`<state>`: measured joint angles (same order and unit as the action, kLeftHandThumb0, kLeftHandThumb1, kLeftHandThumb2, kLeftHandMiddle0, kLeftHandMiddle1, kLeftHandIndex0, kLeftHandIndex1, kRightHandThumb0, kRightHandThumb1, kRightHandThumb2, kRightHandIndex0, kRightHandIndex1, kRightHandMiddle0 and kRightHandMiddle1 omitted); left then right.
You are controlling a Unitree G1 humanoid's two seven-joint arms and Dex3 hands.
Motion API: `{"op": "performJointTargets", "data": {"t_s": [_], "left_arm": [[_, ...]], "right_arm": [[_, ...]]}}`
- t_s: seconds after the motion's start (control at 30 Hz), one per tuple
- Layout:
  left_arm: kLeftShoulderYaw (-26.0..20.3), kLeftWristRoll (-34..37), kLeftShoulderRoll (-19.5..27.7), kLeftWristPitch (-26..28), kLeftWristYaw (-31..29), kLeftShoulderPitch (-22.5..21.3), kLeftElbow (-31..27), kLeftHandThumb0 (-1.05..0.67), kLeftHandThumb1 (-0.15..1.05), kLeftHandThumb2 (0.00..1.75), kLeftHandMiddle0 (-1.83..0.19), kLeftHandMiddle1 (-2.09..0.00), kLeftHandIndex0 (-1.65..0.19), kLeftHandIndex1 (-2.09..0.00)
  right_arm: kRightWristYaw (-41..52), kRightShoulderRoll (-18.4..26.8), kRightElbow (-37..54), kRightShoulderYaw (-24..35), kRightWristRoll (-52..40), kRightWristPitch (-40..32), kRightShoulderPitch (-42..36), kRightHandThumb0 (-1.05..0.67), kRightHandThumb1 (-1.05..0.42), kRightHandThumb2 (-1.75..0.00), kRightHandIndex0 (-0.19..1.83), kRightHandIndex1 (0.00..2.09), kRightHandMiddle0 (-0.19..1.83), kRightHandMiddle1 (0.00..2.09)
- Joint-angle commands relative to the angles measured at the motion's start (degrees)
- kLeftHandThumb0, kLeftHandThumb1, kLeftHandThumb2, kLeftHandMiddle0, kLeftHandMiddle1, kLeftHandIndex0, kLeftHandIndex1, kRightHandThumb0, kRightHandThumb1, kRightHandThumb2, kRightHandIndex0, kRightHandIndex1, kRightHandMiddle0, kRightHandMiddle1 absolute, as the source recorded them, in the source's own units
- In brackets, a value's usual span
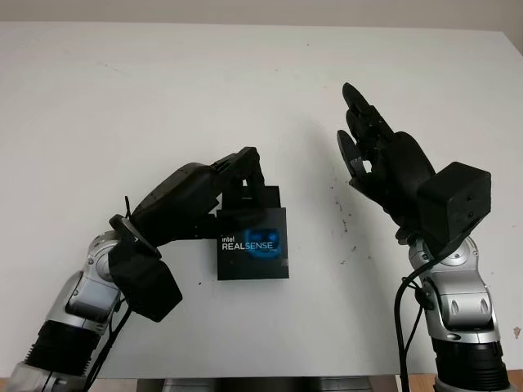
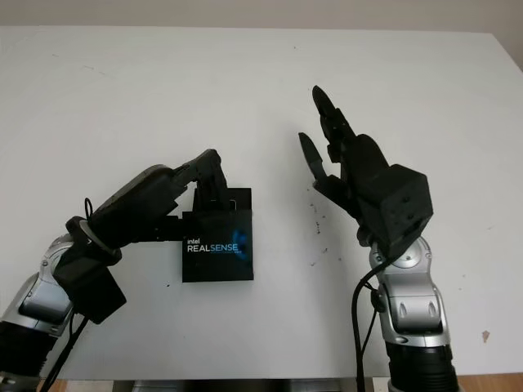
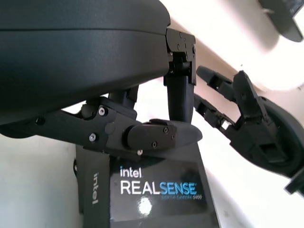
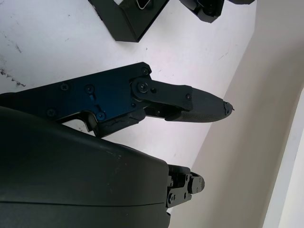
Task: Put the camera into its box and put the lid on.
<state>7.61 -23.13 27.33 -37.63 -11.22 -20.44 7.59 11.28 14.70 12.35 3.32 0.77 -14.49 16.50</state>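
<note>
A black box with a lid (image 1: 253,245) printed "intel REALSENSE" lies on the white table (image 1: 122,98) near the middle. A dark part of the box (image 1: 266,196) peeks out past the lid's far edge. My left hand (image 1: 241,184) reaches over the lid's far left corner. Its thumb (image 3: 161,135) lies on the lid (image 3: 161,190) and a finger (image 3: 180,95) drops behind the far edge, so it is shut on the lid. My right hand (image 1: 359,139) is open, raised above the table to the right of the box, apart from it. The camera is hidden.
Small dark marks (image 1: 339,212) speckle the table between the box and my right hand. The table's front edge (image 1: 270,377) runs some way below the box. White tabletop stretches far behind and to both sides.
</note>
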Motion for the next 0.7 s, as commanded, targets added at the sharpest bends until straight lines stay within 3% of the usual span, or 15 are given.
{"op": "performJointTargets", "data": {"t_s": [0.0,0.07,0.1,0.13,0.23,0.3,0.37,0.47,0.67], "left_arm": [[0.2,-5.2,0.6,-0.6,3.6,0.4,1.5,-0.36,1.05,0.36,-0.21,-2.09,-0.01,-2.05],[0.1,-13.8,0.8,2.9,8.8,0.8,-0.3,-0.4,1.05,0.33,0.09,-1.93,0.12,-1.8],[0.2,-17.7,0.9,5.4,10.8,1.1,-1.4,-0.43,1.05,0.35,0.14,-1.73,0.16,-1.64],[0.4,-21.2,0.9,8.2,12.0,1.4,-2.7,-0.48,1.05,0.38,0.17,-1.36,0.18,-1.33],[1.3,-29.4,1.0,14.2,16.5,1.8,-4.9,-0.56,1.05,0.42,0.05,-0.56,0.19,-0.85],[2.0,-33.9,0.6,17.9,19.9,1.6,-5.8,-0.59,1.05,0.41,-0.01,-0.29,0.19,-0.71],[2.8,-37.6,0.6,20.7,23.7,0.8,-5.4,-0.61,1.05,0.36,-0.02,-0.16,0.19,-0.64],[4.3,-40.5,1.6,22.0,28.2,-1.8,-3.1,-0.59,1.05,0.37,-0.05,-0.12,0.19,-0.71],[5.9,-40.5,2.9,22.7,30.5,-6.3,-0.6,-0.58,1.05,0.32,-0.06,-0.12,0.19,-0.75]], "right_arm": [[0.2,0.9,0.8,-0.3,0.6,1.9,-0.7,-0.64,-1.05,-0.56,-0.02,0.06,0.04,0.06],[0.0,1.1,1.2,-0.9,1.8,2.8,-1.0,-0.63,-1.05,-0.56,-0.02,0.06,0.04,0.06],[-0.1,1.2,1.5,-1.2,2.3,2.8,-1.1,-0.64,-1.05,-0.55,-0.02,0.06,0.05,0.06],[-0.2,1.2,1.8,-1.4,2.7,2.8,-1.2,-0.66,-1.05,-0.54,-0.01,0.06,0.05,0.07],[-0.1,1.2,1.9,-1.7,3.5,3.8,-1.5,-0.67,-1.05,-0.53,-0.01,0.06,0.05,0.07],[0.0,1.2,2.0,-1.7,3.8,4.1,-1.7,-0.66,-1.05,-0.53,-0.01,0.06,0.05,0.07],[0.1,1.3,2.0,-1.8,3.9,4.3,-1.9,-0.67,-1.05,-0.53,-0.01,0.06,0.05,0.06],[0.2,1.2,2.0,-1.9,4.0,4.1,-2.0,-0.68,-1.05,-0.53,-0.01,0.06,0.05,0.07],[0.0,1.1,2.8,-2.1,4.7,2.7,-2.3,-0.7,-1.05,-0.52,0.0,0.06,0.07,0.07]]}}
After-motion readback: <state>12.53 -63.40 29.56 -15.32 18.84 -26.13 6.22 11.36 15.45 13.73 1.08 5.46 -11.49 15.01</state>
